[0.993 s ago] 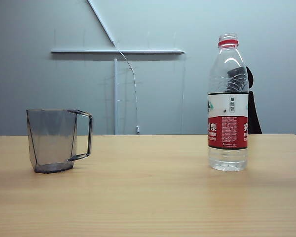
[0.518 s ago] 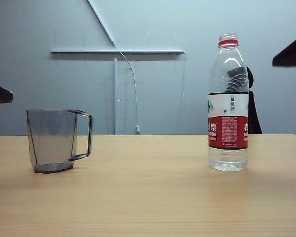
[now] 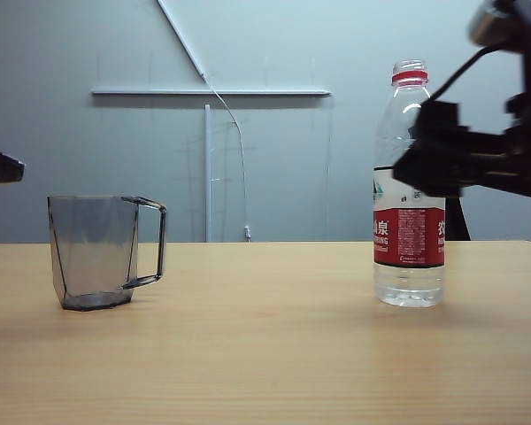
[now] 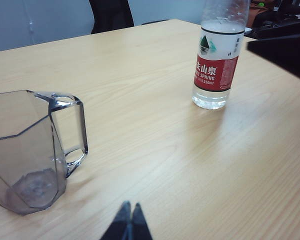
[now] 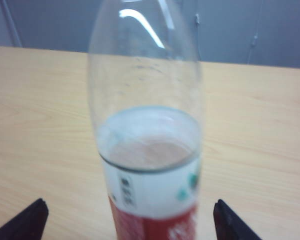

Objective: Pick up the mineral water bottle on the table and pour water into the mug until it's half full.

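The table is a wide light-wood surface spanning the whole exterior view, and both task items stand upright on it, well apart. The right arm enters from the right edge of the exterior view at label height of the bottle. The mineral water bottle stands right of centre, uncapped, with a red neck ring and a white-and-red label; the water fills it to about the upper edge of the label. The mug stands at the left, smoky grey and faceted, handle turned toward the bottle, and no liquid is visible in it. The right gripper has its jaws spread wide, one fingertip on each side of the bottle at label height, with a clear gap between each tip and the plastic, so nothing is gripped. The left gripper hovers above the table just beside the mug, on the near side of it, its two fingertips pressed together with no gap and nothing between them
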